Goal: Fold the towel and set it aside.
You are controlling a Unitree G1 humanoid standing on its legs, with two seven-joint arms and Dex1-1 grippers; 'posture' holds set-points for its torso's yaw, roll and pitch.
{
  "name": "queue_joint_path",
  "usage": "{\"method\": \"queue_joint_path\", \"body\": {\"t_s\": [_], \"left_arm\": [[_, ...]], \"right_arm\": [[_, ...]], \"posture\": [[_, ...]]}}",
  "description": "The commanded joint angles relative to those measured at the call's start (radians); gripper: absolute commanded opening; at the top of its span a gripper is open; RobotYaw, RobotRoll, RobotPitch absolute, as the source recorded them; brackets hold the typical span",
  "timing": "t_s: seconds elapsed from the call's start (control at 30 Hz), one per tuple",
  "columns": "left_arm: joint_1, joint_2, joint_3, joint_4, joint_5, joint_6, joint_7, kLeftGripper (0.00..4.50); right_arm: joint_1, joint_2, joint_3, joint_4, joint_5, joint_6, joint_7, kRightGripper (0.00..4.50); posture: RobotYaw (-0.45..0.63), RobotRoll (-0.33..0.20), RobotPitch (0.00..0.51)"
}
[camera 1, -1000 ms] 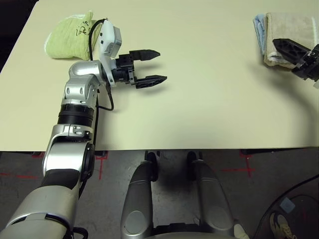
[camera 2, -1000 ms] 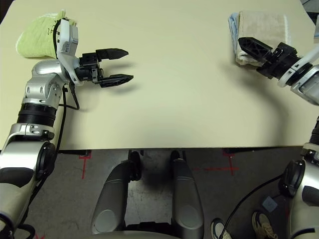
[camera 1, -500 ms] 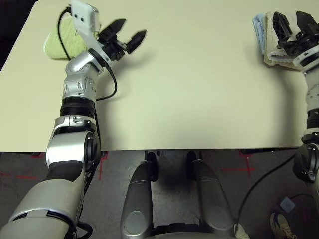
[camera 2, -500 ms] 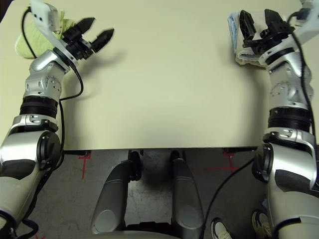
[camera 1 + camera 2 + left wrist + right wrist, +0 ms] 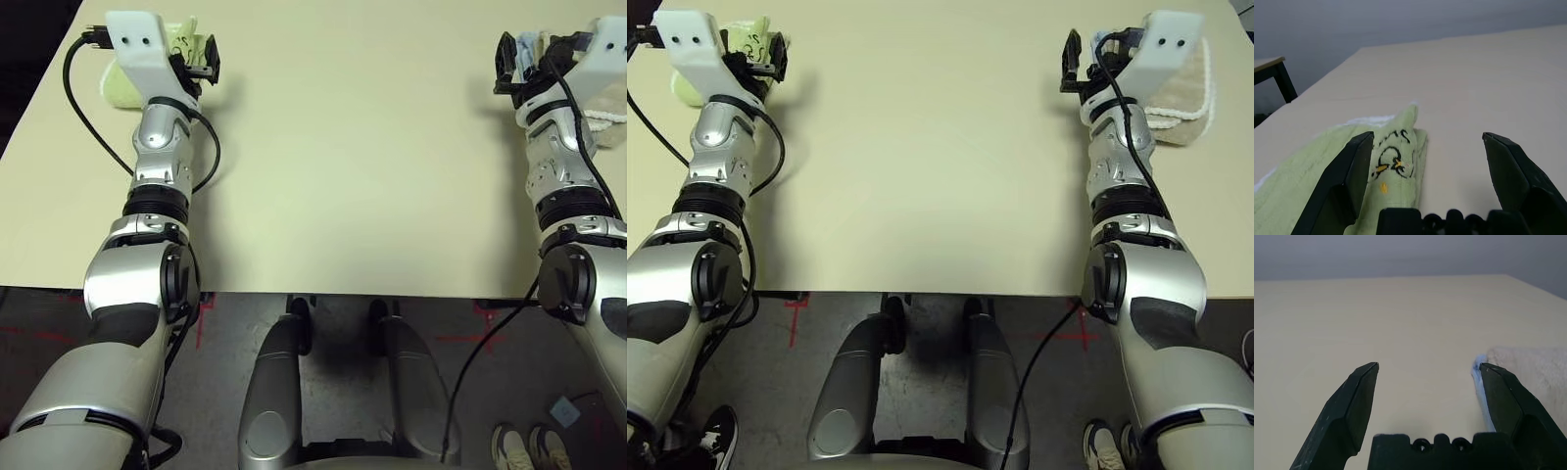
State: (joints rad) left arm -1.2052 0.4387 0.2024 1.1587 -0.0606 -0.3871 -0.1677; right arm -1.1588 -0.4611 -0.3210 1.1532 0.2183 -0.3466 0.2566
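On table (image 5: 343,176): three folded towels.

Left arm: a second ago it was bent, with the left gripper (image 5: 1427,147) aimed sideways across the cream desk (image 5: 353,166); now the arm is stretched forward and the gripper is up beside the lime green folded towel (image 5: 1386,161), fingers spread. Right arm: earlier at the picture edge, its gripper over the beige terry cloth towel (image 5: 1181,83); the right gripper (image 5: 1427,377) now sits just beside that towel's inner edge, arm extended, fingers apart.
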Motion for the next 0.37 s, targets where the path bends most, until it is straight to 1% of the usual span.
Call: {"method": "queue_joint_path", "body": {"t_s": [0.03, 0.37], "left_arm": [[-0.003, 0.006, -0.017, 0.027, 0.018, -0.007, -0.035, 4.5], [0.006, 0.018, -0.013, 0.052, 0.023, -0.009, -0.029, 4.5]], "right_arm": [[0.009, -0.028, -0.02, 0.022, 0.009, 0.014, 0.01, 4.49], [0.011, -0.015, -0.015, 0.012, 0.008, 0.033, 0.05, 4.49]], "posture": [[0.04, 0.0, 0.34], [0.02, 0.0, 0.34]]}}
